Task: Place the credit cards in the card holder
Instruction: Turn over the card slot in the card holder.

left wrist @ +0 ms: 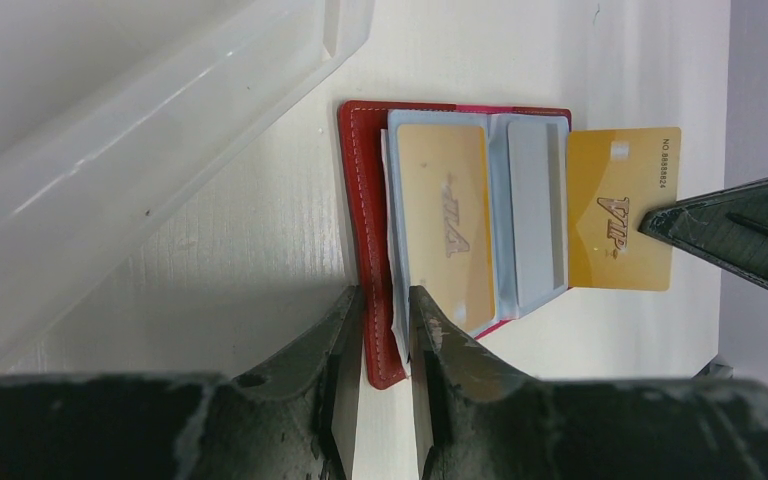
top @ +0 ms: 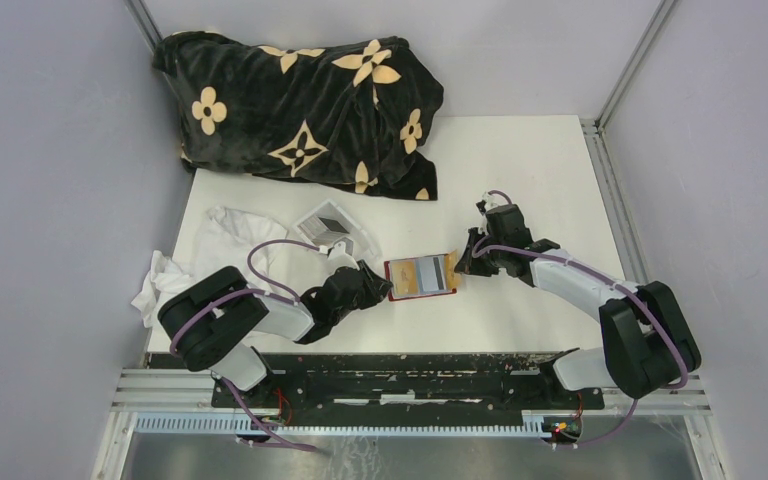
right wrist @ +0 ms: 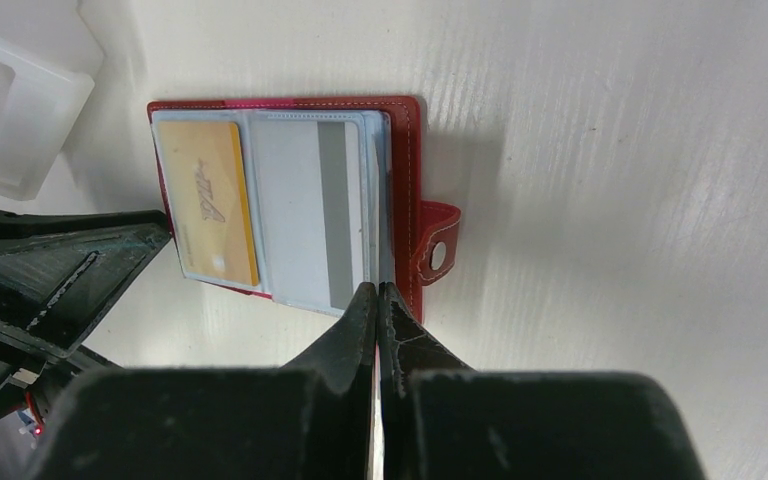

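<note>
The card holder [top: 421, 277] lies open on the white table [top: 520, 180], a little toward 6 o'clock from the middle of the table in the top view. Its pale sleeves face up. The left claw [top: 378, 285] reaches it from 9 o'clock and grips its end. In the left wrist view the two fingers [left wrist: 340, 345] stand on both sides of the red cover edge and the first sleeve, pressed on them.

The right claw [top: 463, 262] is at 3 o'clock of the holder. Its jaws are closed tight, and in the left wrist view its tip pinches the outer edge of a gold VIP card [left wrist: 615, 200]. This card sticks out from the holder toward 3 o'clock in that view. Its inner edge meets the last sleeve, but it is not possible to tell if it is already inside.

Another gold card [left wrist: 445, 225] sits in the sleeve near the left claw. A grey card [right wrist: 305, 215] with a darker stripe sits in the next sleeve. In the right wrist view the snap tab [right wrist: 438, 250] with its pale stud points to 3 o'clock from the red cover.

A clear plastic box [top: 330, 228] stands just beside the holder, at 10 o'clock from it. A crumpled white cloth [top: 210, 245] lies at 9 o'clock of the table. A black blanket [top: 300, 100] with cream flowers covers the corner at 11 o'clock.
</note>
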